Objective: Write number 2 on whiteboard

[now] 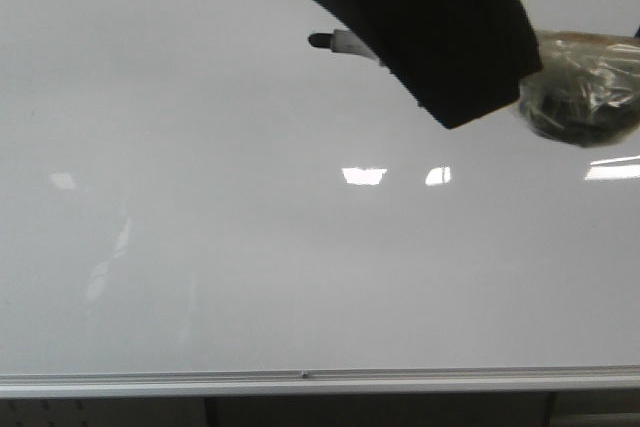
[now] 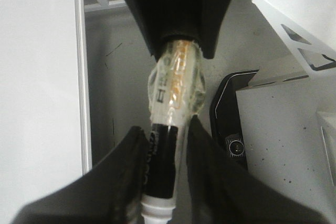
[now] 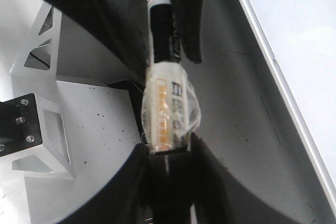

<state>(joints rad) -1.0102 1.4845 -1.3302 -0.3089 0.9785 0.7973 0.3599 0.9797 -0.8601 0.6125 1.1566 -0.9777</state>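
The whiteboard [image 1: 250,277] fills the front view, with its silver frame strip [image 1: 300,381] along the lower edge. No number 2 shows on it. A black marker, wrapped in clear tape [image 1: 580,87] at its middle, hangs in front of the upper board, tip [image 1: 322,41] pointing left. My left gripper [image 2: 164,129] is shut on the marker's barrel [image 2: 161,161] near the white collar. It is the black shape in the front view [image 1: 450,97]. My right gripper [image 3: 168,153] is shut on the marker's other end, below the tape [image 3: 169,111]. The right gripper itself is out of the front view.
Bright rectangular light reflections [image 1: 363,176] lie on the board. Beside the board's edge [image 2: 79,77] are a grey surface, a silver metal bracket [image 3: 37,51] and a black camera unit [image 2: 233,145].
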